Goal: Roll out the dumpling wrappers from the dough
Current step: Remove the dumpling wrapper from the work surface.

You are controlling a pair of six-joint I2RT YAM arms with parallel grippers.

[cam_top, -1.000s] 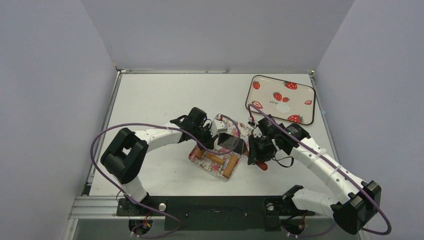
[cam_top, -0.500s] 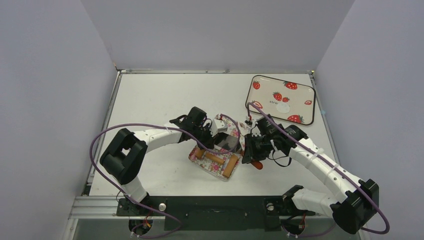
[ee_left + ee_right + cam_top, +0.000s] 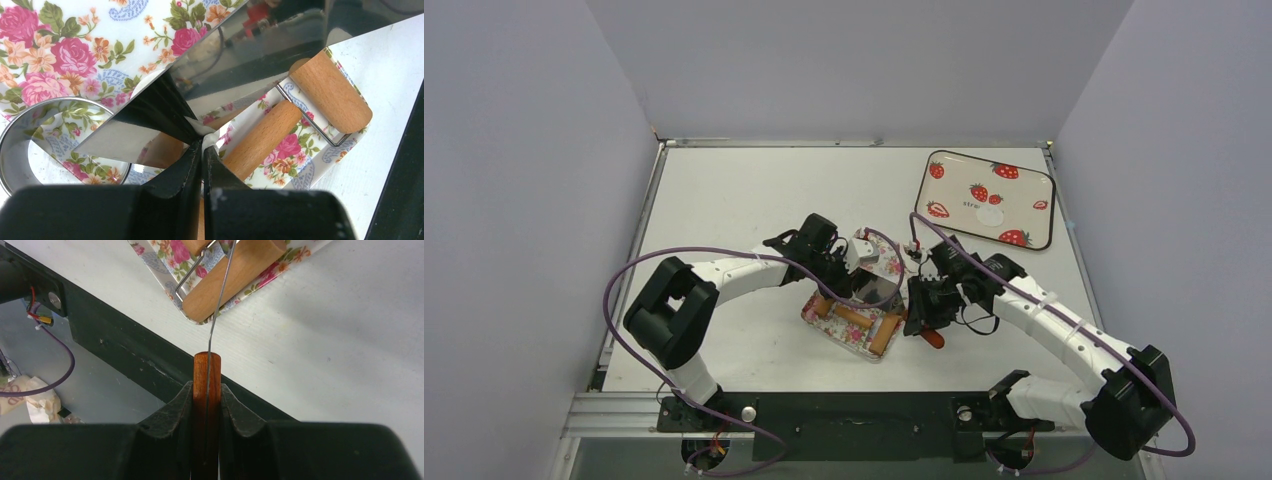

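Red-handled knife (image 3: 206, 367) pinched by right end effector (image 3: 206, 388), left end effector (image 3: 202, 146) pressed together at its blade, risked snagging wooden roller (image 3: 330, 92) just beneath.

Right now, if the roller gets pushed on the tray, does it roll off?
Probably not freely. The roller has a round wooden barrel, so it will likely turn, but its wire yoke and flat-lying handle should drag. It lies by the tray rim, which may catch it. Solid-looking wood: likely stiff, not fragile.
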